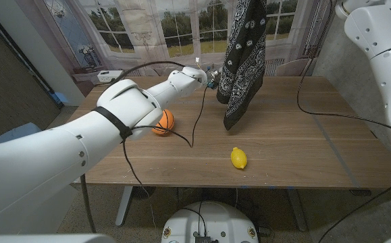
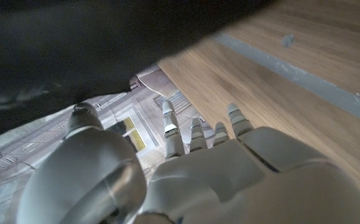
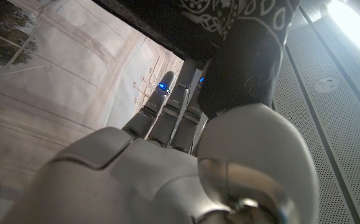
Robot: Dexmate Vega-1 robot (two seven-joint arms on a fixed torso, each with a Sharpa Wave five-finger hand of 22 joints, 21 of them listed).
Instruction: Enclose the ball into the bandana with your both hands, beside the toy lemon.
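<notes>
The black paisley bandana (image 1: pixel 244 57) hangs in the air over the table's far middle, its lowest corner just above the wood. In the right wrist view my right hand (image 3: pixel 180 134) grips the bandana (image 3: pixel 248 43) between thumb and fingers. My left hand (image 1: pixel 205 76) reaches to the cloth's left edge; in the left wrist view its fingers (image 2: pixel 195 134) are stretched out and apart, with the dark cloth (image 2: pixel 74 50) right above the thumb. The orange ball (image 1: pixel 163 122) lies on the table, partly behind my left forearm. The toy lemon (image 1: pixel 238 158) lies near the front edge.
A black cable (image 1: pixel 195 128) trails from my left arm across the table beside the ball. Another cable (image 1: pixel 330 113) crosses the table's right part. A white box (image 1: pixel 109 75) sits at the far left corner. A printed window backdrop stands behind the wooden table (image 1: pixel 296 148).
</notes>
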